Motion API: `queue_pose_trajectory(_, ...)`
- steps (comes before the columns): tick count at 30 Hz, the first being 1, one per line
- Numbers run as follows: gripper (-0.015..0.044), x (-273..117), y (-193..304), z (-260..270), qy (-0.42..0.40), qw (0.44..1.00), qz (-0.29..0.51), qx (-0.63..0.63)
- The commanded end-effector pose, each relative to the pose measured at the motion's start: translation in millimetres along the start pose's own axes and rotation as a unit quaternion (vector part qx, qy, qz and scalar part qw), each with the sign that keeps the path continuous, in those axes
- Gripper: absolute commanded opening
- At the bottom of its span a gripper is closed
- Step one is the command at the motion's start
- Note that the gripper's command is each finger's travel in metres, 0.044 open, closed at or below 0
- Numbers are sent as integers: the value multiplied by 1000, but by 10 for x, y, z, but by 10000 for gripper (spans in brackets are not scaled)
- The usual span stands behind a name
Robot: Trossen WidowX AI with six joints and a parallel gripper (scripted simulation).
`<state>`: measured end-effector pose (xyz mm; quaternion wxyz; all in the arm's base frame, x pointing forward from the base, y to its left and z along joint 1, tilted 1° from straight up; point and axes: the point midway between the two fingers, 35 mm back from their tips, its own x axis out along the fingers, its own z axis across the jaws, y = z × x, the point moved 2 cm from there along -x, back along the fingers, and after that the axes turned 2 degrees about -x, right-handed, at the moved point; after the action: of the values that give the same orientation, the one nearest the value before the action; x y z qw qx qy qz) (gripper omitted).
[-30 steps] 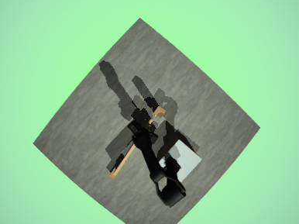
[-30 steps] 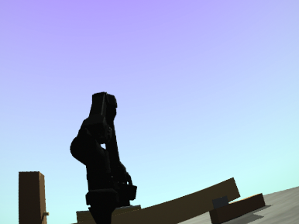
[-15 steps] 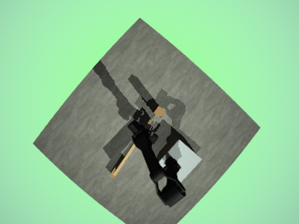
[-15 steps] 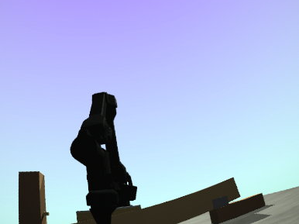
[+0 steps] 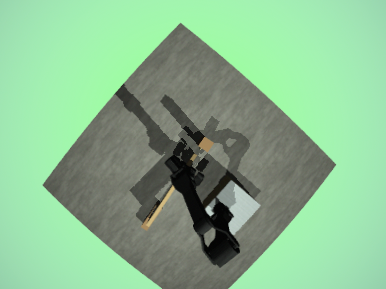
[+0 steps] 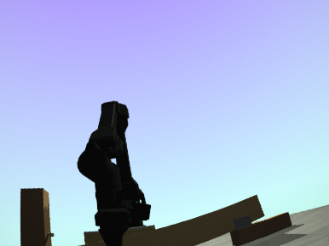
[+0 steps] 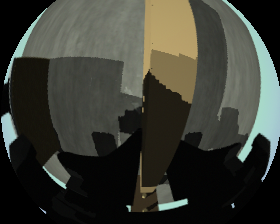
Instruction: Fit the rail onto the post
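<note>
The long wooden rail [image 5: 162,204] [image 6: 204,222] [image 7: 170,45] lies tilted. Its far end is raised in the small bracket [image 6: 243,221] on the low dark footboard block [image 6: 266,228], and its near end is down by the table. The short post [image 5: 206,143] [image 6: 34,216] stands apart from the rail's near end, and one peg [image 6: 51,235] shows on its side. My gripper [image 5: 190,160] [image 6: 121,226] [image 7: 149,131] is shut on the rail close to its near end, with one finger on each side in the wrist view. The holes in the rail's end are hardly visible.
The grey table [image 5: 100,169] [image 6: 315,220] carries heavy shadows from the arm. The arm's pale base plate [image 5: 242,204] sits at the table's near right. A dark brown block, the side of the arm's base, stands at the left of the wrist view [image 7: 30,110].
</note>
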<state>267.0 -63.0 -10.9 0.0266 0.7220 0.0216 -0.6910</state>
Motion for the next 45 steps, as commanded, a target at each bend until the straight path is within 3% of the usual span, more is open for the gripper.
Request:
queue_pose_trajectory(1, 0, -17, 2, 1, -1, 1000, -2, 0)
queue_pose_trajectory(45, 0, -242, 5, -38, -1, 1000, -2, 0)
